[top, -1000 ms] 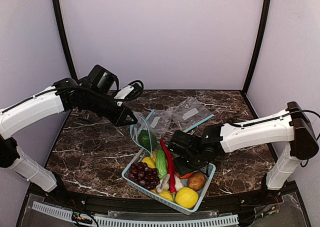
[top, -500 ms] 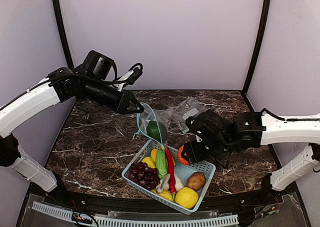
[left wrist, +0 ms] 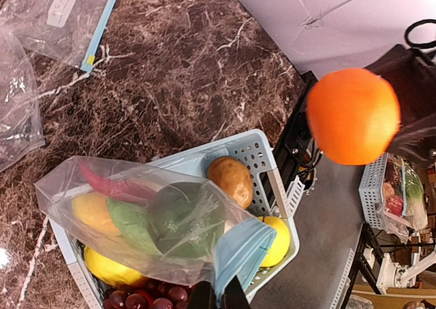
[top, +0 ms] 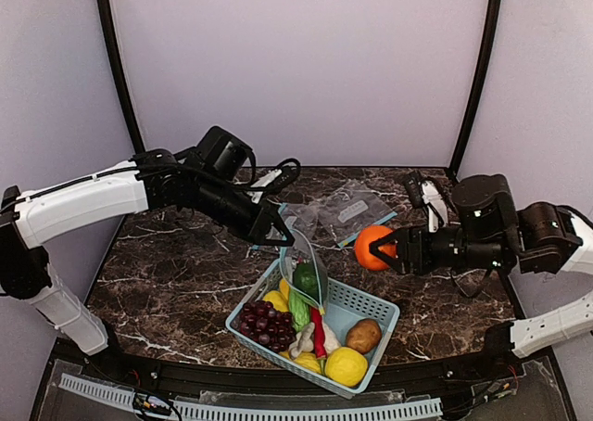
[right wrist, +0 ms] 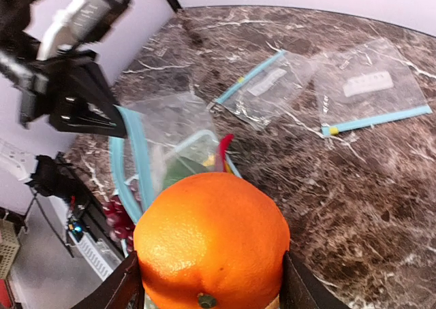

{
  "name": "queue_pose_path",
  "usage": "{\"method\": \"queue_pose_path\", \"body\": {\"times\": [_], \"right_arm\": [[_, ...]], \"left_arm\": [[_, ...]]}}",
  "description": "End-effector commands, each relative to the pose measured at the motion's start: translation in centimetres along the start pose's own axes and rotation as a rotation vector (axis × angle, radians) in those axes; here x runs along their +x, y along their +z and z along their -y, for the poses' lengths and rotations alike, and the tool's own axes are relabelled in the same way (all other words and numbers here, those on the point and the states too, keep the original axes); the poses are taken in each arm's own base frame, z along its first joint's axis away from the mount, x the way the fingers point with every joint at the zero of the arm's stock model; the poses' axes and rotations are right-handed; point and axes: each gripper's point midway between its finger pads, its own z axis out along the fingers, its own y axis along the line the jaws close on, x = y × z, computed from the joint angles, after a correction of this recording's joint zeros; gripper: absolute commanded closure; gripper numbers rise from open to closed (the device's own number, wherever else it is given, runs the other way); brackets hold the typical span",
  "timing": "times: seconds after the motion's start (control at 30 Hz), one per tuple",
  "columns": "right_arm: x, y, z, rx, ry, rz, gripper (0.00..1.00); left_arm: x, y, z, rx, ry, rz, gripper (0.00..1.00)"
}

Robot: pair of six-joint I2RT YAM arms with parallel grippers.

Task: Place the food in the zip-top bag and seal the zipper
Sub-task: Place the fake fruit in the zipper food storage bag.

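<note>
My left gripper (top: 281, 238) is shut on the light blue zipper (left wrist: 242, 252) of a clear zip-top bag (left wrist: 109, 186). The bag hangs mouth-open over the basket with a dark green avocado (left wrist: 184, 217) inside it. To the right of the bag and level with its mouth, my right gripper (top: 378, 248) is shut on a round orange (right wrist: 212, 244), held in the air. Its dark fingers (right wrist: 129, 290) press the orange from both sides. The light green gourd (top: 297, 308) lies in the basket under the bag.
A light blue perforated basket (top: 382, 314) at the table's near edge holds purple grapes (top: 261, 323), a red chili (top: 318, 333), a potato (top: 365, 336) and a lemon (top: 346, 365). Two spare clear bags (right wrist: 272, 84) (right wrist: 371, 84) lie flat further back on the marble table.
The right gripper has lifted the orange out of the basket and carried it up and to the right. The left arm has moved the hanging bag rightward, over the basket.
</note>
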Motion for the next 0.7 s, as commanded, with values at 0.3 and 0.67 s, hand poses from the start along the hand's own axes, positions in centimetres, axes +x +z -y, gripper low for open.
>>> {"method": "queue_pose_path", "body": {"times": [0.3, 0.67], "right_arm": [[-2.9, 2.2, -11.7, -0.428, -0.172, 0.149, 0.55], [-0.3, 8.1, -13.4, -0.341, -0.253, 0.06, 0.56]], "left_arm": [[1.6, 2.0, -3.4, -0.089, 0.017, -0.047, 0.99], [1.8, 1.8, -3.9, -0.093, 0.015, -0.045, 0.99]]}}
